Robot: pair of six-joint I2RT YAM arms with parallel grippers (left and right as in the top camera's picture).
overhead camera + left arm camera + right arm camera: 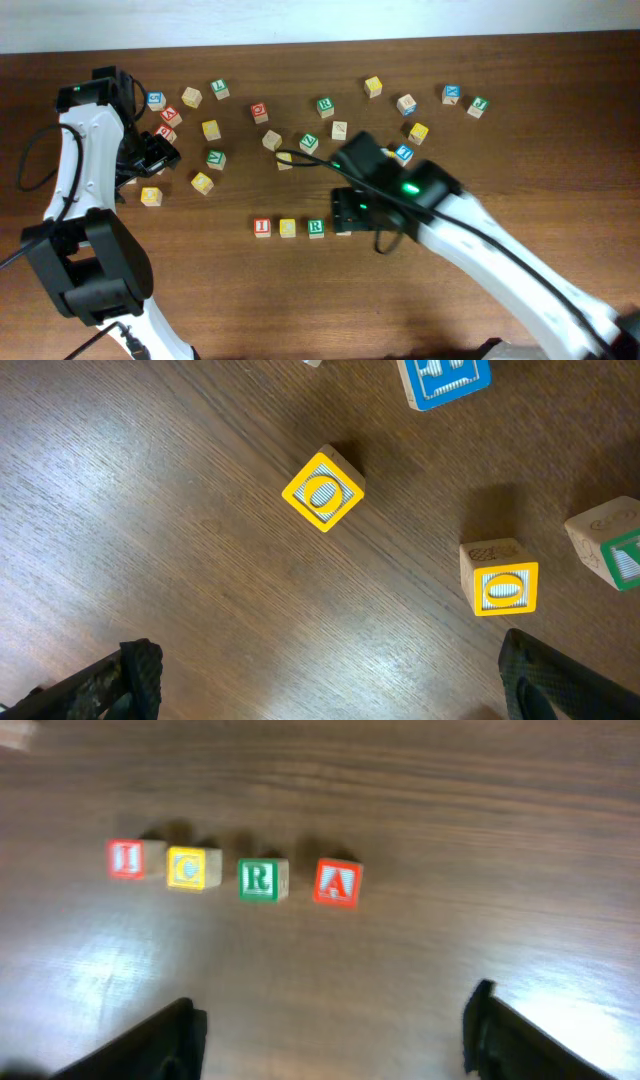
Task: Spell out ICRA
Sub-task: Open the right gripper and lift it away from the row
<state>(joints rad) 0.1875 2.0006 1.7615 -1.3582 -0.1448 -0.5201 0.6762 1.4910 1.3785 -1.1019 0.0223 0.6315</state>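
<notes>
Here the cubes I [125,859], C [190,868], R [262,880], A [338,883] stand in one row

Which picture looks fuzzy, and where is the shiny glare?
Right wrist view: soft blur over the I block, C block, R block and A block; left wrist view: sharp wood grain, pale glare on the table.

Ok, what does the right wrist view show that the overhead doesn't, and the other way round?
Only right wrist: the red A at the row's right end, a small gap from the green R, and the right gripper open with nothing between its fingers. Only overhead: the spare cubes scattered beyond the row and the left arm; there the right arm hides the A's face. Both: the red I, yellow C and green R in line.
</notes>
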